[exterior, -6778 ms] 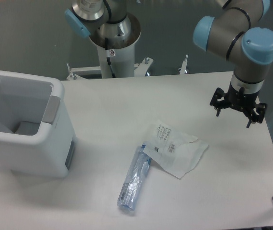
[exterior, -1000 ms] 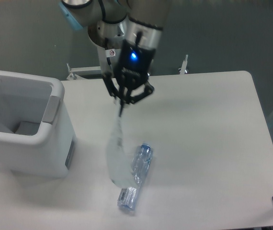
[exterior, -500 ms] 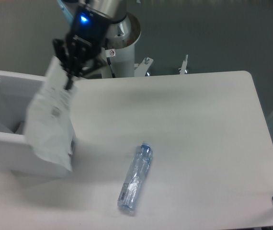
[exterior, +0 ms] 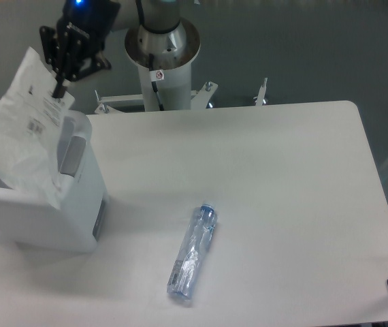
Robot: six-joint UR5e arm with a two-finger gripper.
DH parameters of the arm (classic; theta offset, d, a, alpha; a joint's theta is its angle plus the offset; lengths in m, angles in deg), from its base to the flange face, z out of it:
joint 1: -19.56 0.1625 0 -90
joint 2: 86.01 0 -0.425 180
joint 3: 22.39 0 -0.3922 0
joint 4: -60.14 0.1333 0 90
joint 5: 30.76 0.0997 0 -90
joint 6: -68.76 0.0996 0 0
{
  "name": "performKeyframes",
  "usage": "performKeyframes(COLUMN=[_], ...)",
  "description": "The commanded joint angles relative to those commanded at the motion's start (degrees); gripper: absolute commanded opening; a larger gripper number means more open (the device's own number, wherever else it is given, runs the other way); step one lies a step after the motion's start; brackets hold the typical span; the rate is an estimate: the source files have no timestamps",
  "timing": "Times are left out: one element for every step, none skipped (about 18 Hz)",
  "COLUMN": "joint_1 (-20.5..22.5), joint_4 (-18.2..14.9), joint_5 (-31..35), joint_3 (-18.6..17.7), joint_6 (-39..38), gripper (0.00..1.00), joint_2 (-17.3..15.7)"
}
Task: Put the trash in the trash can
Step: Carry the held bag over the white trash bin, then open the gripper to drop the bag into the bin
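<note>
Over trash can [exterior: 51, 218], gripper [exterior: 61, 87] now dangles packet [exterior: 22, 133]; bottle [exterior: 192, 252] unmoved.

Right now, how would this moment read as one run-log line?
hand: shut on packet | packet: hanging over trash can | bottle: lying on table

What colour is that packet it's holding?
White with black print; the packet shows in the fixed camera view.

Arm reaches far left, fingers [exterior: 60, 83] pinched closed.
</note>
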Motion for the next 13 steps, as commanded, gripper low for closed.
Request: performKeyframes(joint_1=[-0.6,-1.1,-1.5,-1.9,-2.3,-2.7,-3.1,-3.3,-3.3,-3.3,-3.3,-3.4,-3.3], joint_4=[0.0,0.0,0.0,0.0,0.0,0.0,0.1,0.1,0.0,0.1,0.1,0.1,0.1], joint_5=[0.0,-0.1,-0.1,-0.1,-0.1,-0.1,-0.1,-0.1,-0.1,-0.1,-0.2,-0.2,-0.3], joint_3=[0.0,0.1,0.0,0.0,0.0,0.1,0.1,-0.1,-0.1,-0.2,-0.2,-0.1,0.0], joint_6=[0.1,0.0,0.1,0.1,0.1,0.2,0.6,1.9,3.2,4.3,4.8,5.1,5.4], gripper=[0.00,0.00,0.00,0.00,0.00,0.01,0.06,0.09,0.12,0.14,0.19,0.26,0.30], joint_2=[0.0,0.0,0.0,0.0,0.0,0.0,0.1,0.1,0.2,0.3,0.5,0.7,1.0])
